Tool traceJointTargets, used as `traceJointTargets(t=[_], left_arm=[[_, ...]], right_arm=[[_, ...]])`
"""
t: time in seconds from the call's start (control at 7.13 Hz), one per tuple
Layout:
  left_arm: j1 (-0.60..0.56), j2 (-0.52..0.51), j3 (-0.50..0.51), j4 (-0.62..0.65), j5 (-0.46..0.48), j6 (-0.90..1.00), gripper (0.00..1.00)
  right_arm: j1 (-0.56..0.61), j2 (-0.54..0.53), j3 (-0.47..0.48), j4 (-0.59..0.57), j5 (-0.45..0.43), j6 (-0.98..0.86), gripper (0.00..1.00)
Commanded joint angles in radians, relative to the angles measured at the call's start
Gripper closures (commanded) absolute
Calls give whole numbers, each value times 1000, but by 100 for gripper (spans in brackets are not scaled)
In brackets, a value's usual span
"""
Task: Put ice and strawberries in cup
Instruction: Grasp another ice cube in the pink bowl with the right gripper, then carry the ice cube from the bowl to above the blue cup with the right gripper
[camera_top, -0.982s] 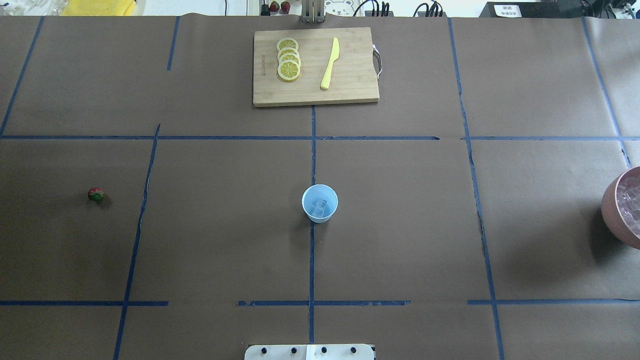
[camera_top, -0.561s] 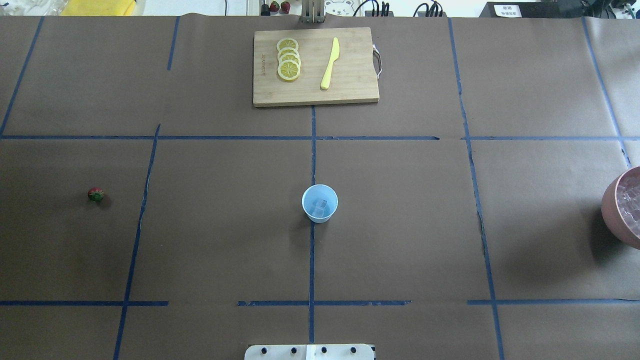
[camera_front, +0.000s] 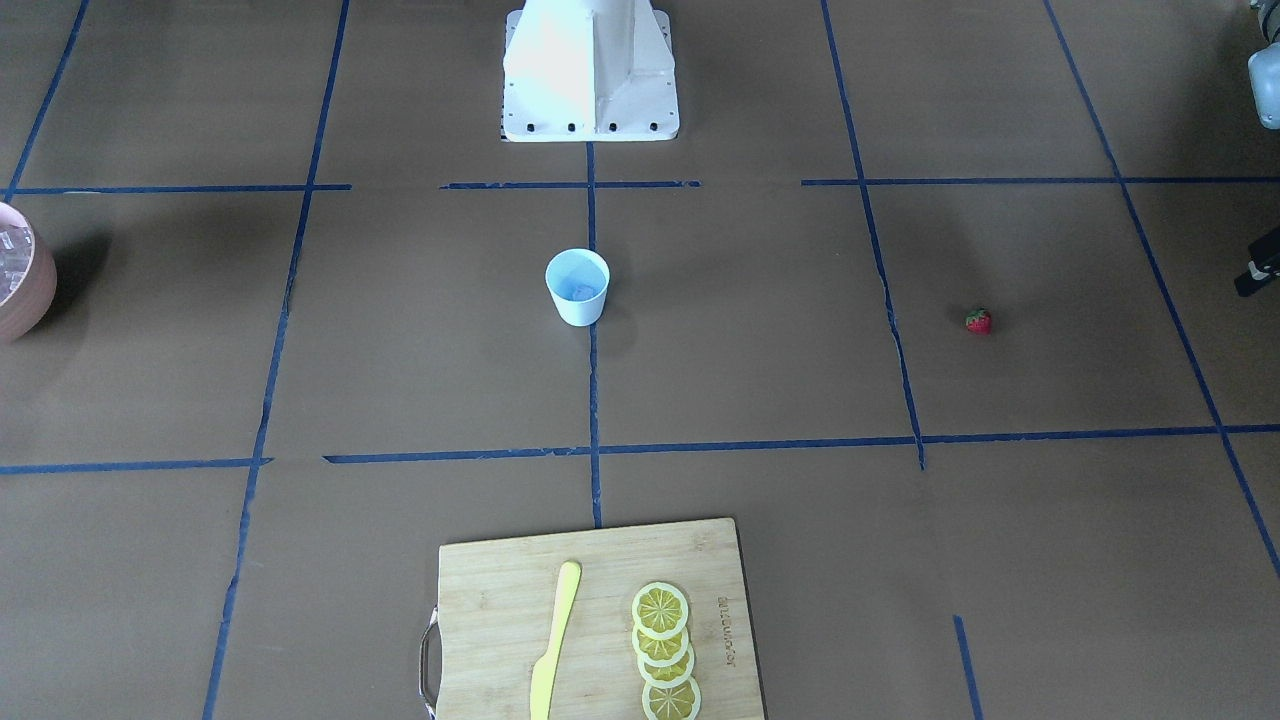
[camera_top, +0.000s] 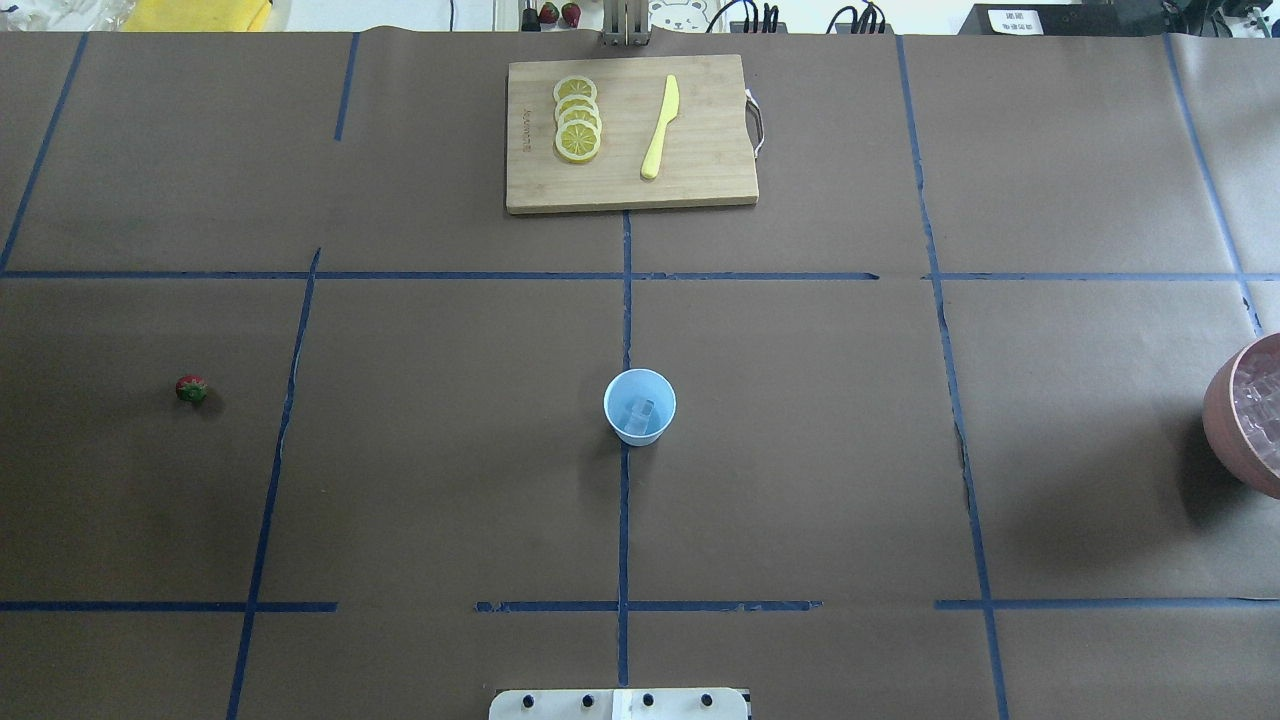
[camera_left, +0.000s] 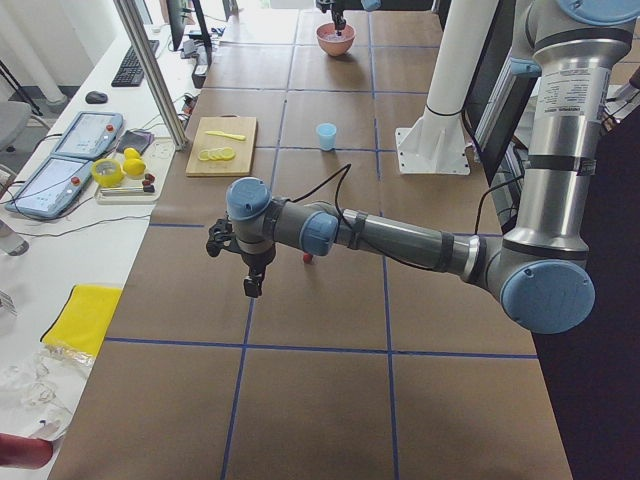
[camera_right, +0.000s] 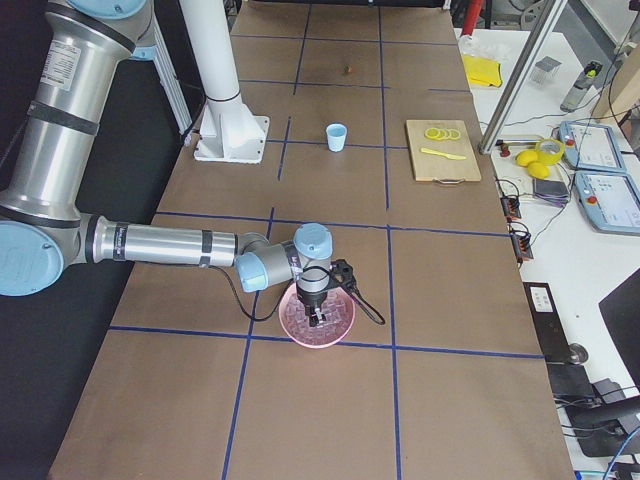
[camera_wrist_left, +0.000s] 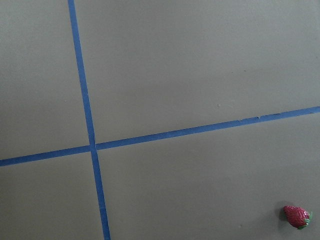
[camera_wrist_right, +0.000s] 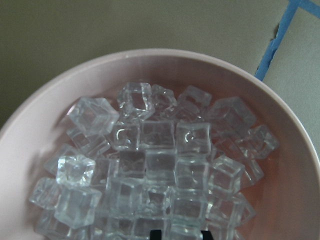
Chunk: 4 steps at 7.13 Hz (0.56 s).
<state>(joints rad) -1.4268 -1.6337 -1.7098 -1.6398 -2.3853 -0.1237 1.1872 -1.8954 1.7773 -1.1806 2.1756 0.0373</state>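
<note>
R tool (camera_right: 316, 316) sits low over pinkish-brown round bowl (camera_wrist_right: 45, 115), lower centre of right-side view. Wrist cam catches only 2 dark tips at bottom edge, set apart, w/ clear ice cubes (camera_wrist_right: 155, 150) piled around; clamped on one or not, can't tell. L tool (camera_left: 253, 285) hangs above brown tabletop (camera_top: 450, 450), mid-left of left-side view; opening can't tell. Overhead: tiny red strawberry (camera_top: 191, 389) lies alone at far left; pale-blue plastic cup (camera_top: 610, 405) upright at centre, ice cube (camera_top: 640, 412) inside.
</note>
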Motion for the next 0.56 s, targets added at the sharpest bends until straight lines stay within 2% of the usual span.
traceJointTargets(t=[0.0,0.14,0.28,0.42], left_arm=[[0,2,-4,0,1,-1,0],[0,5,-4,0,1,-1,0],[0,8,-4,0,1,1,0],[0,8,-5,0,0,-1,0]], right_arm=[[23,1,118,-54,33,3,100],[31,57,220,-192,46,16,100],[29,161,281,-344,46,33,100],[26,321,304,-505,56,97,100]])
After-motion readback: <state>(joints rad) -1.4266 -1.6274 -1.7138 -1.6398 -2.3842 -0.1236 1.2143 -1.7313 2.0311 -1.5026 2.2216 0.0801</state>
